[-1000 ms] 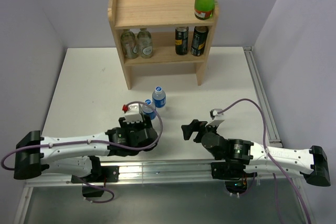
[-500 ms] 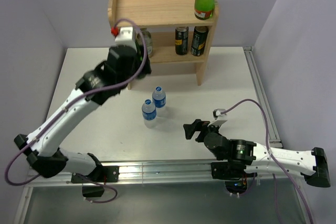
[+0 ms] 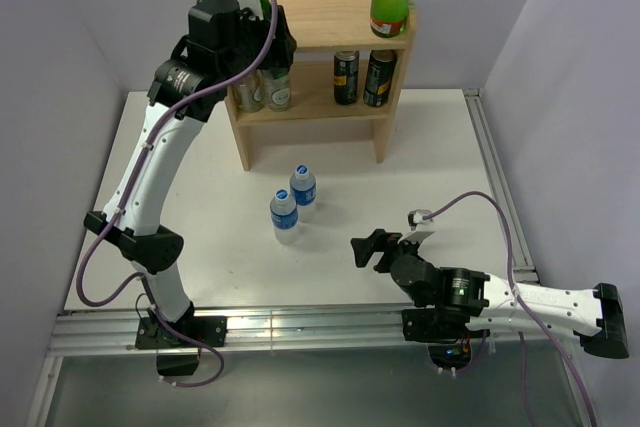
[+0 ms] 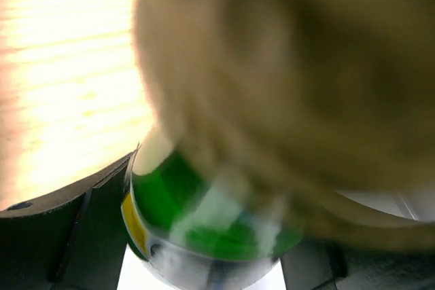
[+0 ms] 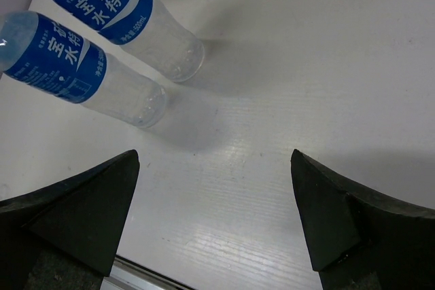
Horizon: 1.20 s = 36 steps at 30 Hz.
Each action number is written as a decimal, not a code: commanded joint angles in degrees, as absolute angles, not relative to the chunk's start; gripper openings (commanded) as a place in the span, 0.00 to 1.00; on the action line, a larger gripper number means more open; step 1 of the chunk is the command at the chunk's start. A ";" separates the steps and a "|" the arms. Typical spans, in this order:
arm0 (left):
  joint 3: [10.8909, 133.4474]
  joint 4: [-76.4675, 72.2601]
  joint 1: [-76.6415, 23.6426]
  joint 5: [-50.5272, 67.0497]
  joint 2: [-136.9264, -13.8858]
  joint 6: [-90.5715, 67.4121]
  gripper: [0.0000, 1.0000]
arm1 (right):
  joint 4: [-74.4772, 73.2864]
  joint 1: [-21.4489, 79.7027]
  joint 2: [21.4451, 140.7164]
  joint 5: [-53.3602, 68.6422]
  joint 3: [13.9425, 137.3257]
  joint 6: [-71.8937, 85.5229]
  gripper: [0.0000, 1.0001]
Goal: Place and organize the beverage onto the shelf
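At shelf (image 3: 330, 19) top, left arm (image 3: 158, 152) upstretched, pincer (image 4: 200, 256) clamping green bottle (image 4: 183, 202).

The overhead view is bright, even and sharp; the shelf (image 3: 325, 22) throws only a faint shadow on the table (image 3: 180, 167). The left wrist view is badly blurred: a tan smear runs from 12 to 4 o'clock, possibly motion blur. The bottle (image 4: 197, 222) at 6 is soft, and the shelf wood at 9 is washed out. The right wrist view is crisp; the water bottles (image 5: 68, 62) shade softly toward 4 o'clock.

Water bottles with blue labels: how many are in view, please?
2. The farther water bottle and the nearer water bottle stand close together on the table, before the shelf. Others may be hidden.
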<state>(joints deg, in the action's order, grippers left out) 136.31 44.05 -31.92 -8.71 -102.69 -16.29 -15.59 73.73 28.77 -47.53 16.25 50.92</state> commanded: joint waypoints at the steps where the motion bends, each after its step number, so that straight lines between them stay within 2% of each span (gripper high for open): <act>1: 142.81 32.61 -29.80 -3.35 -101.16 -15.38 0.00 | -14.33 74.18 27.69 -49.22 16.00 51.59 0.99; 9: 143.35 27.16 -28.04 -1.14 -101.25 -17.31 0.00 | -14.33 74.18 26.46 -49.22 15.38 51.42 0.99; 21: 137.90 21.62 -27.60 -5.97 -101.86 -15.03 0.00 | -14.33 74.18 26.19 -49.31 15.29 51.33 1.00; 36: 138.25 17.14 -27.51 -8.26 -108.89 -12.39 0.00 | -14.06 74.09 26.63 -49.31 15.38 51.24 1.00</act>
<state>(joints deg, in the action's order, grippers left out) 136.14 24.25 -27.70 -7.68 -108.57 -13.52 -15.46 73.73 26.81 -47.55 15.40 50.92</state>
